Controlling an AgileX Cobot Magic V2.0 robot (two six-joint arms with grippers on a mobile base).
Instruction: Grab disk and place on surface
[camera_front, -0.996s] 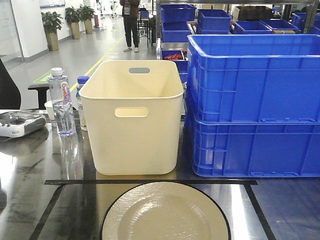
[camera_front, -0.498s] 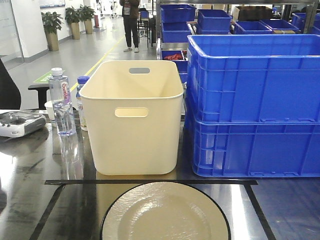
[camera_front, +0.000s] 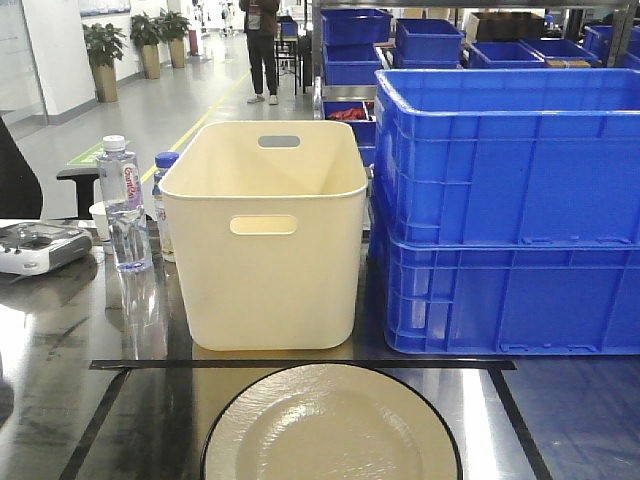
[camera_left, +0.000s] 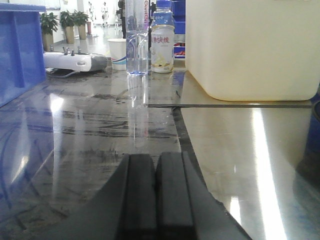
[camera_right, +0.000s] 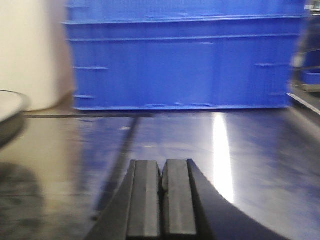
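Front view: cream bin (camera_front: 263, 235) sits on the steel surface (camera_front: 60, 400), nothing visible inside it. Two stacked blue crates (camera_front: 510, 215) just to its right, contents hidden behind the walls. Water bottle (camera_front: 122, 205) and a second small bottle (camera_front: 160, 200) left of the bin. Disk (camera_front: 330, 425), cream with a dark rim, lies flat inside the black tape lines (camera_front: 300, 364), in front of the bin. No grippers seen here.

Left wrist view: left gripper (camera_left: 156, 192) well above the surface, fingers pressed together, nothing between them. Bin ahead to the right; disk edge just visible at far right.

Right wrist view: right gripper (camera_right: 162, 197) closed, empty, image blurred. Disk edge (camera_right: 10, 117) at far left, well apart from the fingers. Crates ahead.
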